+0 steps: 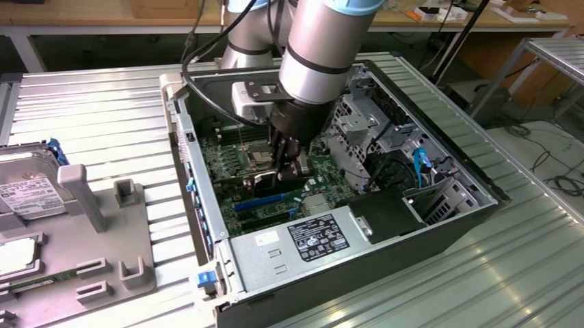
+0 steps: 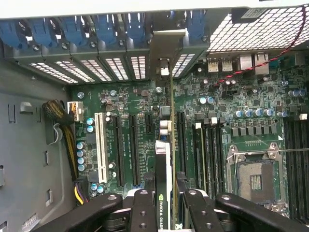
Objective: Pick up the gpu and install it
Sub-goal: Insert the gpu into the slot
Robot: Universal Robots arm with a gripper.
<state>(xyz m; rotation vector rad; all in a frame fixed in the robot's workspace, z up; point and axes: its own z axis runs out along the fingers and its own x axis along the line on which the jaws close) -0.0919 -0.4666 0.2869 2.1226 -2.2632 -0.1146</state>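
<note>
On the ribbed metal desk (image 1: 91,102), the open steel computer case (image 1: 365,277) lies on its side, exposing the green motherboard (image 2: 231,101). The end effector (image 2: 166,200) clamps the thin dark gpu (image 2: 163,169) edge-on over long black slots (image 2: 133,145), its silvery bracket (image 2: 165,53) at the rear openings, apparently for alignment.

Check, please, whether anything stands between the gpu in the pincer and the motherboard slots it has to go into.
Nothing visible does. The pincer grips the gpu edge-on over the motherboard. The black slots beside it are bare, and its metal bracket sits among the rear slot covers.
</note>
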